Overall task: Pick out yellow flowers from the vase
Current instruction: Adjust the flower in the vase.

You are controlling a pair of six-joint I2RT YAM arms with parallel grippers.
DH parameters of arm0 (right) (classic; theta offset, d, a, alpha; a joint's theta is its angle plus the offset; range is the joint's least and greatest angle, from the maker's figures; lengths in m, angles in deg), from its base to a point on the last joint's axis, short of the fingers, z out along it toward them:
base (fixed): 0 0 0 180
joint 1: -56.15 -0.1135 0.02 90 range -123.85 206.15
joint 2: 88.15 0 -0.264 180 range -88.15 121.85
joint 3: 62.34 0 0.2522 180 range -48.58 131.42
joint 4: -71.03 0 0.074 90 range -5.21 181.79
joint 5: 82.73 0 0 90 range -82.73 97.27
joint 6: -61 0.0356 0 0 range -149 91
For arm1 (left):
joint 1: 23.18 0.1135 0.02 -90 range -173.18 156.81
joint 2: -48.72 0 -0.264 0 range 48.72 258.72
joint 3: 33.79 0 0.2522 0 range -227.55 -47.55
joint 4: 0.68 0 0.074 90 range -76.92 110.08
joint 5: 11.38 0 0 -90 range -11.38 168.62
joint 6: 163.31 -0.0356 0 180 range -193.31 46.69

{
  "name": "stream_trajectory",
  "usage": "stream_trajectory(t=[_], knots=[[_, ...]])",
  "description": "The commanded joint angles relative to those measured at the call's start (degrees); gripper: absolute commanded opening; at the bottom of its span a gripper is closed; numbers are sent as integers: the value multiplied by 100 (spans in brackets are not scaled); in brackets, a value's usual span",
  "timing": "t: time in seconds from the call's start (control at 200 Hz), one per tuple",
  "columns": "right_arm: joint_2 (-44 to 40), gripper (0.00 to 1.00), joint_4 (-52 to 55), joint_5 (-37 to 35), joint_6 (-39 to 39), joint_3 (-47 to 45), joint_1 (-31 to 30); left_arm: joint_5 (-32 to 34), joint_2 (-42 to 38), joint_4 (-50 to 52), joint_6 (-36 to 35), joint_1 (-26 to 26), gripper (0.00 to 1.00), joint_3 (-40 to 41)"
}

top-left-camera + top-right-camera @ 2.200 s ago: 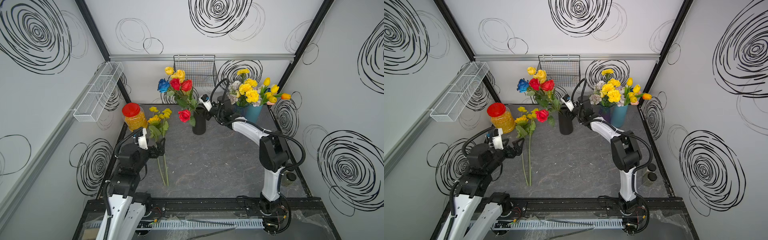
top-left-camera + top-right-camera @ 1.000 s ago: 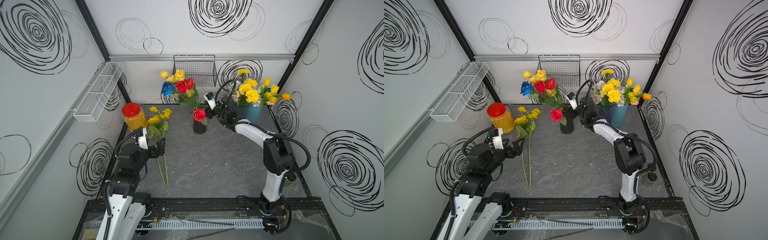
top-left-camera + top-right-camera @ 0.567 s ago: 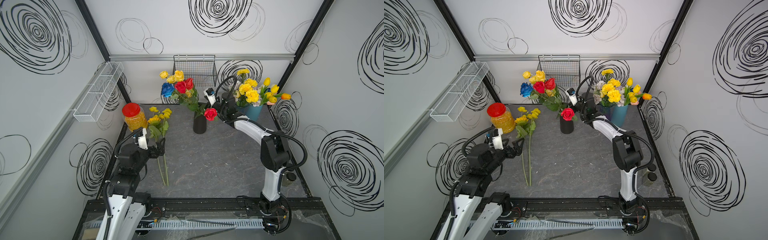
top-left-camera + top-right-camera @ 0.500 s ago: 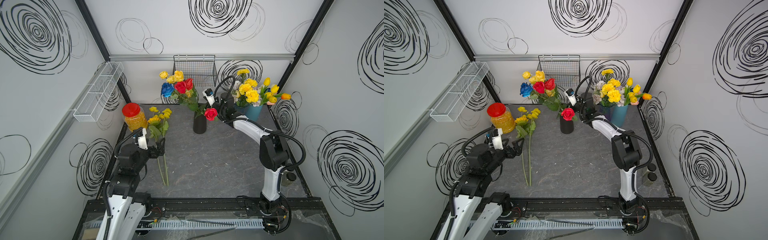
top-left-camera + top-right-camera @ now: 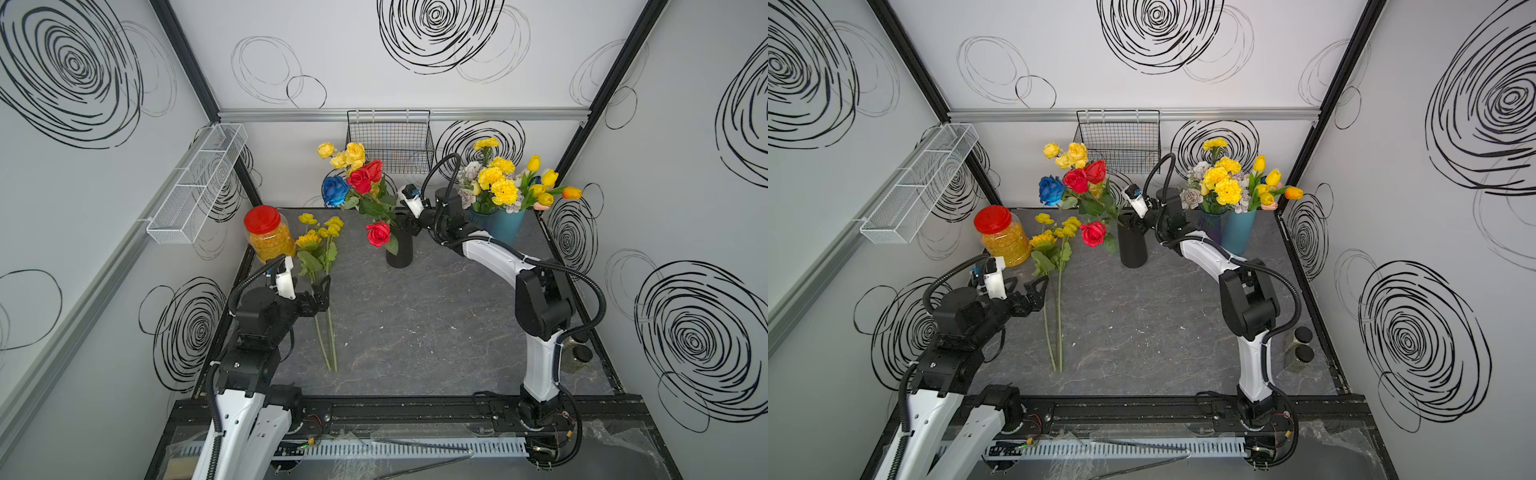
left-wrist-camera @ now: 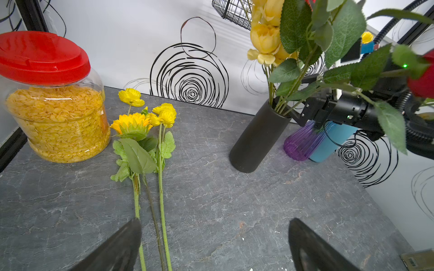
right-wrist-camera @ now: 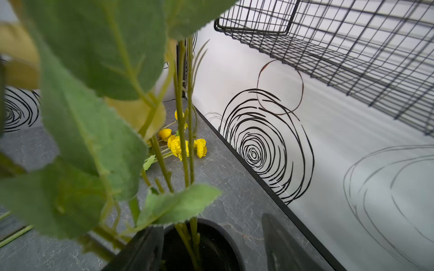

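Note:
A black vase point(image 5: 399, 251) point(image 5: 1132, 249) stands mid-table. It holds yellow roses point(image 5: 347, 154) point(image 5: 1068, 154) point(image 6: 266, 37) among red and blue roses. My right gripper point(image 5: 410, 226) point(image 5: 1136, 224) point(image 7: 212, 223) is open at the vase's mouth. In the right wrist view the green stems point(image 7: 187, 232) rise between its fingers, gripped by neither. More yellow flowers point(image 5: 320, 237) point(image 5: 1054, 237) point(image 6: 141, 117) lie flat on the table at the left. My left gripper point(image 5: 318, 293) point(image 5: 1025, 287) point(image 6: 213, 221) hangs wide open just above their stems point(image 6: 162, 211), holding nothing.
A teal vase point(image 5: 505, 226) and a purple vase point(image 6: 303, 143) with yellow and pale blooms stand at the back right. A red-lidded jar point(image 5: 268, 235) sits at the back left. A black wire basket point(image 5: 388, 141) and a white wire shelf point(image 5: 195, 183) hang on the walls.
My right gripper's jaws have widened at the vase mouth. The bouquet has shifted, and its low red rose has swung back to the left. The left arm has stayed still.

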Motion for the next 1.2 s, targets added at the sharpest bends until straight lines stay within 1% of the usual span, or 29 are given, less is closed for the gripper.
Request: stream_trajectory(t=[0.0, 0.115, 0.42, 0.565, 0.751, 0.956, 1.066, 1.191], knots=[[1, 67, 161, 28, -107, 211, -38, -9, -15, -201, 35, 15, 99, 36], [222, 65, 251, -81, -122, 495, -54, 2, -33, -197, 34, 13, 99, 36], [632, 62, 403, -326, -288, 903, -102, -26, -15, -206, 36, 47, 99, 40], [629, 55, 359, -502, -214, 889, -107, -34, -6, -215, 33, 65, 99, 35], [380, 40, 113, -520, -67, 611, -109, -82, 16, -232, 33, 91, 99, 43], [124, 24, -120, -827, 331, 445, -101, -110, 2, -241, 33, 107, 99, 45], [26, 18, -236, -932, 576, 376, -100, -104, -6, -241, 36, 109, 99, 43], [-84, 14, -362, -997, 809, 282, -91, -104, -14, -242, 40, 109, 99, 45]])
